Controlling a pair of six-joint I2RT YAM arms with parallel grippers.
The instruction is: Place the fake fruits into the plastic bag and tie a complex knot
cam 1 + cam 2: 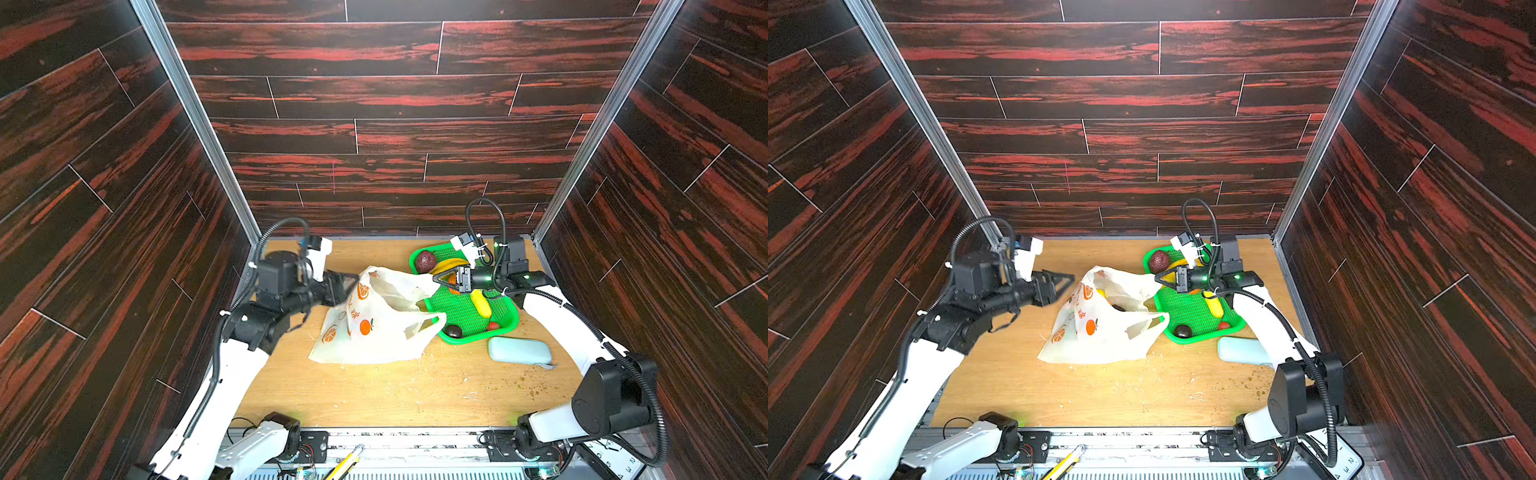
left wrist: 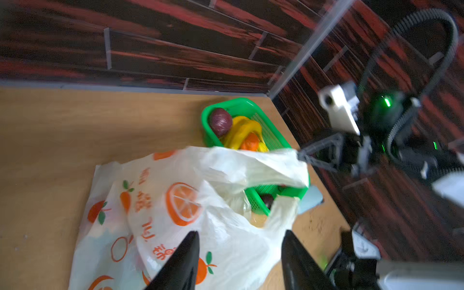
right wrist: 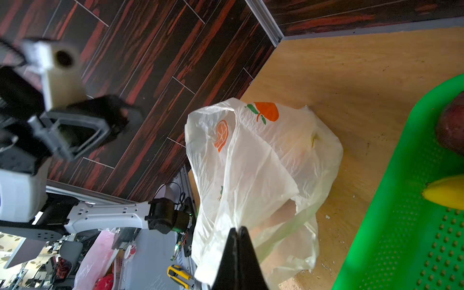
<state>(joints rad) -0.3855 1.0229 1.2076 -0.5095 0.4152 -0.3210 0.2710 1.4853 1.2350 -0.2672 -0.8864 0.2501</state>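
Observation:
The cream plastic bag [image 1: 374, 324] with orange prints lies slumped on the wooden table, its mouth toward the green basket [image 1: 505, 328]. My right gripper [image 1: 436, 279] is shut on the bag's upper rim, and the film is pinched at its tip [image 3: 237, 229]. My left gripper [image 2: 240, 233] is open just above the bag's left side, touching nothing. In the basket lie a dark purple ball [image 1: 425, 262], bananas [image 1: 446, 266], a yellow fruit [image 1: 481, 303], a strawberry [image 1: 493, 326] and a small dark ball [image 1: 453, 331]. A yellow fruit [image 1: 1101, 294] shows inside the bag's mouth.
A pale blue pouch [image 1: 519, 350] lies in front of the basket. A yellow utility knife [image 1: 345, 461] rests on the front rail. Dark wood-pattern walls close in the table on three sides. Crumbs dot the front right of the table.

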